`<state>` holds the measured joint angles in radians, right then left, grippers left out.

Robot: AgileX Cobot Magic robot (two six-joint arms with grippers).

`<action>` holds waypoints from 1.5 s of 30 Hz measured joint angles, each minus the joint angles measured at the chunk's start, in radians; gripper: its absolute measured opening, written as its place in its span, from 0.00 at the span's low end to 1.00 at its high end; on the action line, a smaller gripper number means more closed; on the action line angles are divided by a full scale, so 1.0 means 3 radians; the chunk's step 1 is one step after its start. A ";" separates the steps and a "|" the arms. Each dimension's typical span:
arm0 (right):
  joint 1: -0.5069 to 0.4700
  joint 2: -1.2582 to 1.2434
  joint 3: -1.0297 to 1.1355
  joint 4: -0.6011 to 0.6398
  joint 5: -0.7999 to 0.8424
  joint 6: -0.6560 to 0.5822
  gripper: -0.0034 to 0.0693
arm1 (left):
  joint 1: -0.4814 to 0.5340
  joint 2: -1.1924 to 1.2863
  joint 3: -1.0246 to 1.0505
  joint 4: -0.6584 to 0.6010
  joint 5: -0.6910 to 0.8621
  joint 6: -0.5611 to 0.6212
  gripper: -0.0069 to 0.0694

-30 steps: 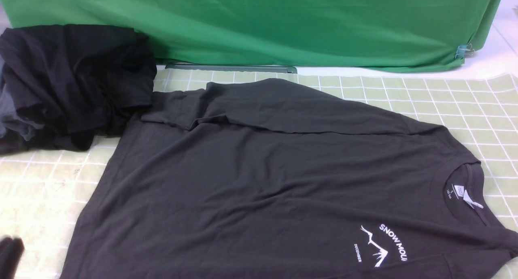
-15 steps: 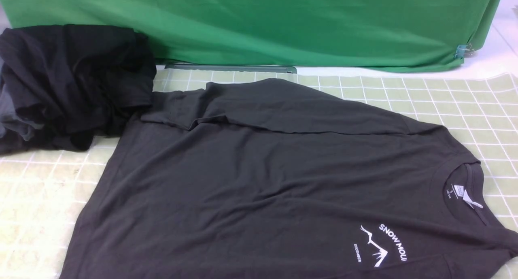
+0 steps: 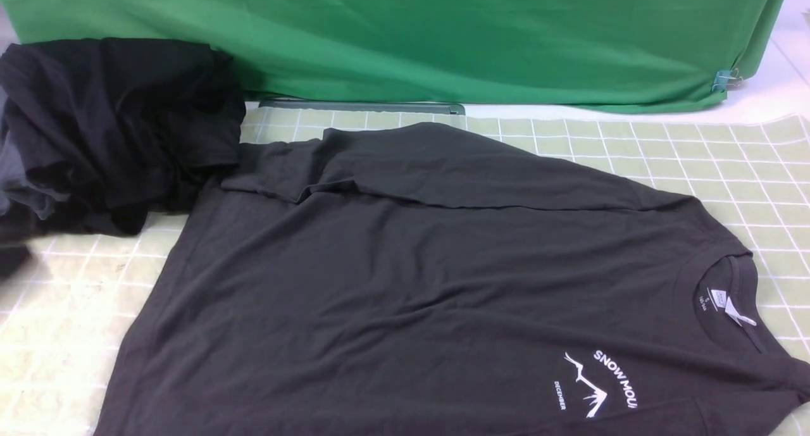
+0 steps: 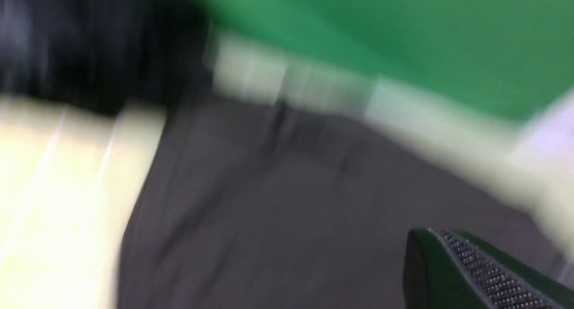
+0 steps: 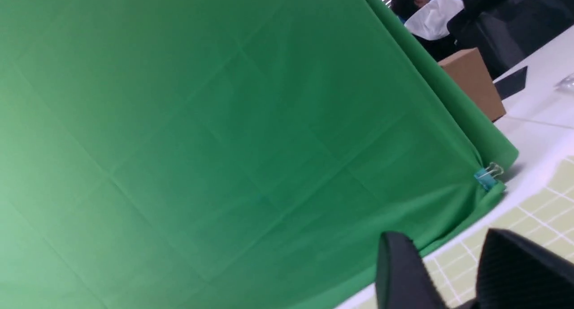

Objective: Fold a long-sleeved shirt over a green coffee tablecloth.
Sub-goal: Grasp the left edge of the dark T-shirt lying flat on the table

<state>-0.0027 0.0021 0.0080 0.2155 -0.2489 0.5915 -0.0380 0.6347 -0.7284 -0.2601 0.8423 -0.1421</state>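
1. Position: the long-sleeved shirt [image 3: 430,284] lies spread, print up, on the green coffee tablecloth [image 3: 728,164], collar to the robot's right.
2. Done: the far sleeve [image 3: 443,170] is folded along the shirt's far edge. Judged remaining: near sleeve and body folds.
3. Left claw [image 4: 453,264]: closed, nothing seen in it, facing the shirt; its view is motion-blurred. Right claw [image 5: 444,259]: jaws partly apart, empty, aimed away from the shirt.
4. Change: shirt unmoved. The dark blur [image 3: 11,257] left of the shirt's hem has shifted farther from the robot.

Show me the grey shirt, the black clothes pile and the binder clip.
grey shirt [image 3: 411,284], front view, middle of its body.
black clothes pile [image 3: 114,119], front view, centre of the heap.
binder clip [image 3: 721,80], front view, its blue body.
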 joint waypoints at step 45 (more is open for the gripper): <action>0.1927 0.2309 -0.1907 -0.0166 0.2118 -0.1756 0.06 | -0.0732 0.2325 0.0656 0.0867 0.0467 0.0447 0.15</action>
<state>0.5755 0.6948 -0.5641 0.1656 0.3865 0.0649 -0.2577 1.3321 -0.5316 0.0000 0.9824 -0.0080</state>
